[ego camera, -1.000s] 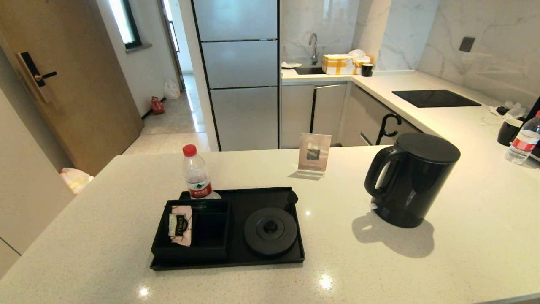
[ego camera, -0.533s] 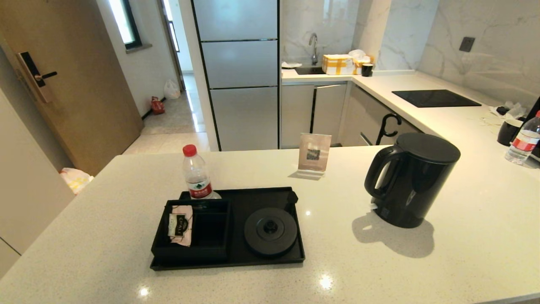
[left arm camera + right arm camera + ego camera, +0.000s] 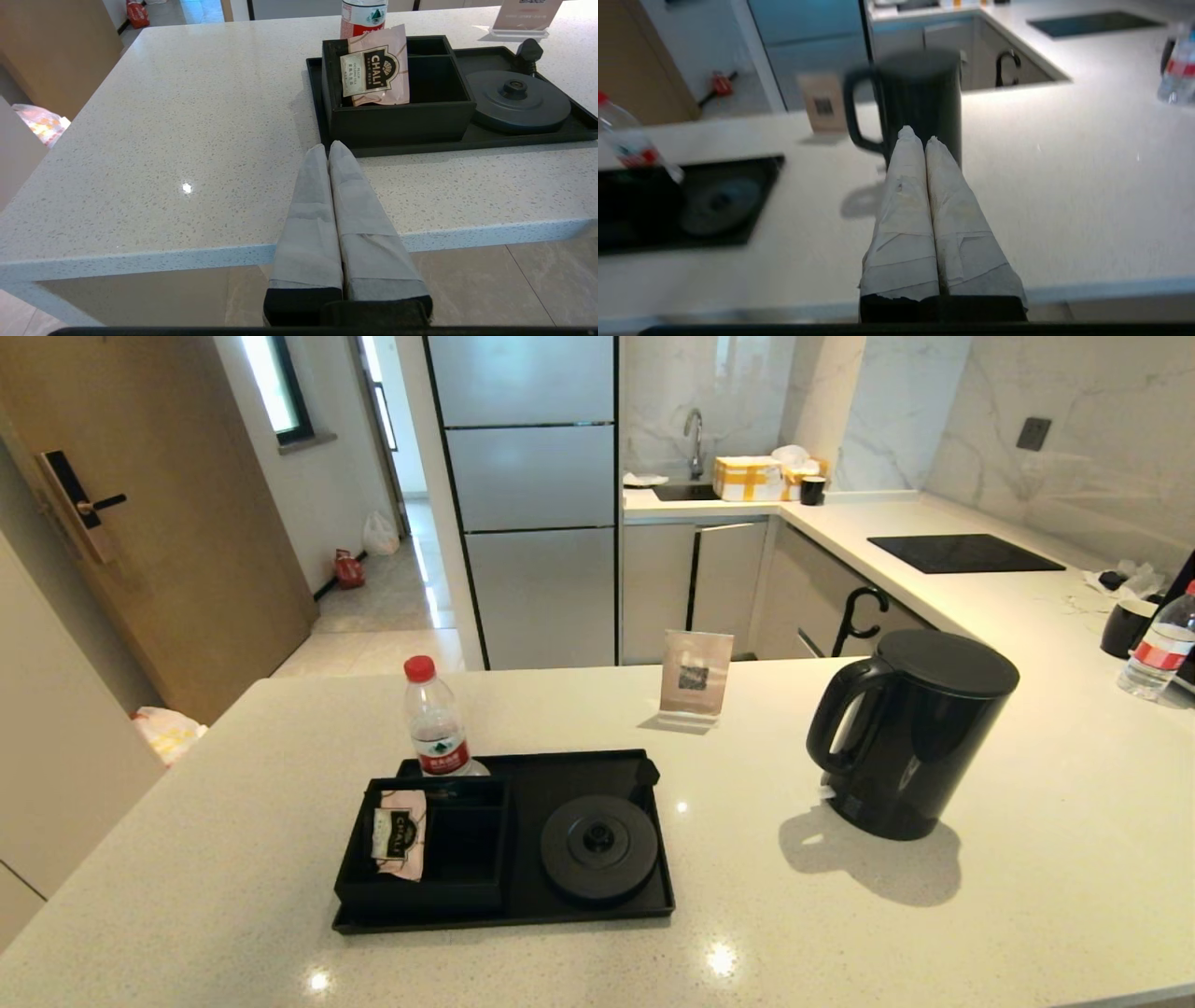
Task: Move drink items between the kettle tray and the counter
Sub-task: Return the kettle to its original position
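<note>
Tabletop (image 3: 1027,915): beige speckled stone. Kettle (image 3: 910,733) upright on tabletop, well right of tray (image 3: 523,922). Round base (image 3: 597,847) bare in tray. Tea sachet (image 3: 400,833) leaning in compartment box (image 3: 467,887). Left pincer (image 3: 329,148) clenched, empty, at tabletop's near edge. Right pincer (image 3: 919,135) clenched, empty, facing kettle.

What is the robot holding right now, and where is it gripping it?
Nothing. The left gripper and right gripper are both shut and empty, short of the counter's near edge. The kettle stands untouched.
</note>
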`<state>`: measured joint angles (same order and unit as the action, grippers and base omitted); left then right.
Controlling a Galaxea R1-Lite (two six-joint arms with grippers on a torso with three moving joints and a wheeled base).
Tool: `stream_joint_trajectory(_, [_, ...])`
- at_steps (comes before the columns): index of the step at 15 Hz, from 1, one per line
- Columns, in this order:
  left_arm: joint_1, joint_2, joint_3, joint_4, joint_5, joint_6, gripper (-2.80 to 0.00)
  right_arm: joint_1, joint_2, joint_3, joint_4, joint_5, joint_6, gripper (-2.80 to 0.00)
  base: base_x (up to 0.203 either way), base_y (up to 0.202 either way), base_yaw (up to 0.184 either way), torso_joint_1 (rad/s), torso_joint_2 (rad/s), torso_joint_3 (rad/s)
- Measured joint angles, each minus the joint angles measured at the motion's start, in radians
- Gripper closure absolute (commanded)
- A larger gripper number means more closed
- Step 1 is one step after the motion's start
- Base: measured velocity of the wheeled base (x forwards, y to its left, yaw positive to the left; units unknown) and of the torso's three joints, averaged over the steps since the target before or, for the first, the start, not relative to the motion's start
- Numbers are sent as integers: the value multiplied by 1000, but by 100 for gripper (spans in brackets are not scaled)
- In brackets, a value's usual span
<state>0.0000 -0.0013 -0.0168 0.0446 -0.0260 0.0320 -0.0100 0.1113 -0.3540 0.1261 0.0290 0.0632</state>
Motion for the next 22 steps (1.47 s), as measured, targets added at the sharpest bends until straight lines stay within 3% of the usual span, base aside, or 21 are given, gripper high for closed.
stream_joint_trajectory(4, [0, 0, 0, 0, 0, 1, 0, -3, 240, -444, 342, 43, 23, 0, 0, 0, 0, 0, 0, 0])
stream_joint_trajectory(6, [0, 0, 0, 0, 0, 1, 0, 0, 350, -504, 502, 110, 30, 0, 0, 0, 0, 0, 0, 0])
stream_joint_trajectory(7, [0, 0, 0, 0, 0, 0, 0, 1, 401, -490, 512, 160, 35, 0, 0, 0, 0, 0, 0, 0])
stream_joint_trajectory(11, [0, 0, 0, -1, 0, 0, 0, 8, 566, -378, 348, 268, 38, 0, 0, 0, 0, 0, 0, 0])
stream_joint_trajectory(15, [0, 0, 0, 0, 0, 0, 0, 43, 893, -228, -21, 301, 50, 0, 0, 0, 0, 0, 0, 0])
stream_joint_trajectory(18, [0, 0, 0, 0, 0, 1, 0, 101, 1164, -190, -287, 310, 62, 0, 0, 0, 0, 0, 0, 0])
stream_joint_trajectory(19, [0, 0, 0, 0, 0, 1, 0, 122, 1246, -187, -351, 310, 65, -280, 0, 0, 0, 0, 0, 0])
stream_joint_trajectory(22, [0, 0, 0, 0, 0, 0, 0, 193, 1465, -190, -564, 298, 95, -280, 0, 0, 0, 0, 0, 0])
